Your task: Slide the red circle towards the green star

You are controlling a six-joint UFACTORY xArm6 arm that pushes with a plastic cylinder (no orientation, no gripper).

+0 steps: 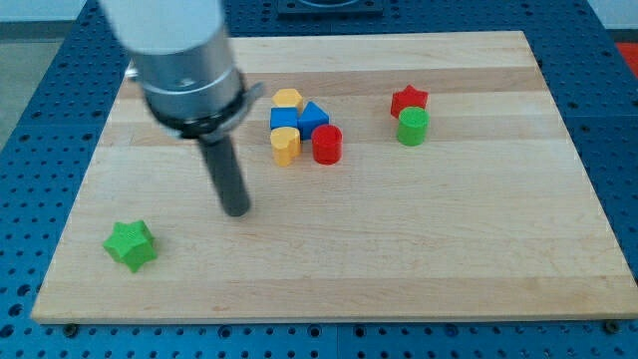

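Camera view: my tip rests on the table, between green star and red circle, touching neither; it has no fingers.

You see a pale grey, rounded arm housing ending in a darker grey metal collar with a small side tab; from it runs a straight dark rod down to my tip.
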